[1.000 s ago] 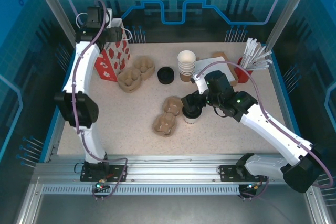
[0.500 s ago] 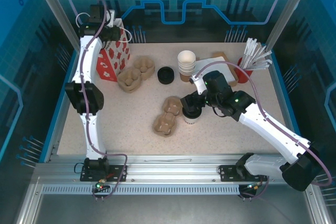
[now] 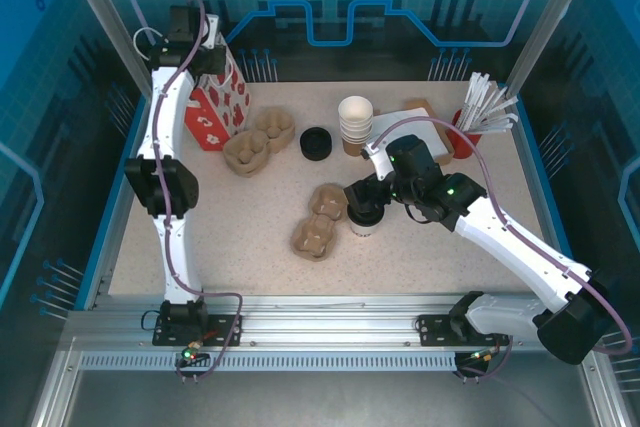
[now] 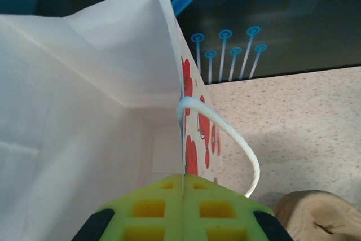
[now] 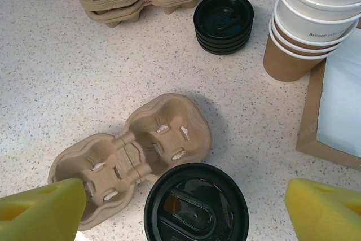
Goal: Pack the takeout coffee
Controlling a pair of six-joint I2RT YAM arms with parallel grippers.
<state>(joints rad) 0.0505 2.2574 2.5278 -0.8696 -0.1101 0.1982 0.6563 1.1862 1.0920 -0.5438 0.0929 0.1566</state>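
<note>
Between the spread yellow fingers of the right gripper (image 5: pixel 180 198) stands the takeout coffee (image 5: pixel 196 206), upright on the table (image 5: pixel 51 88). Its black lid faces the wrist camera, and both fingers stand off from its sides, so this tool is released. Judged as a paper cup, it should be light unless filled, which the closed lid hides. Its wall is thin and would dent under a hard squeeze, and the lid looks smooth and could pop off if gripped. The best hold is probably on the paper wall just under the lid's rim, with gentle pressure. The speckled table is flat and firm.

Just ahead of the cup, toward the finger on the wrist view's left, lies a pulp carrier (image 5: pixel 132 150), which crowds that side. Farther ahead are loose lids (image 5: pixel 223 21) and stacked cups (image 5: pixel 316 26), well apart from the fingers. Across the table, the left gripper (image 4: pixel 183 207) is clenched on the rim of the paper bag (image 4: pixel 84 111).
</note>
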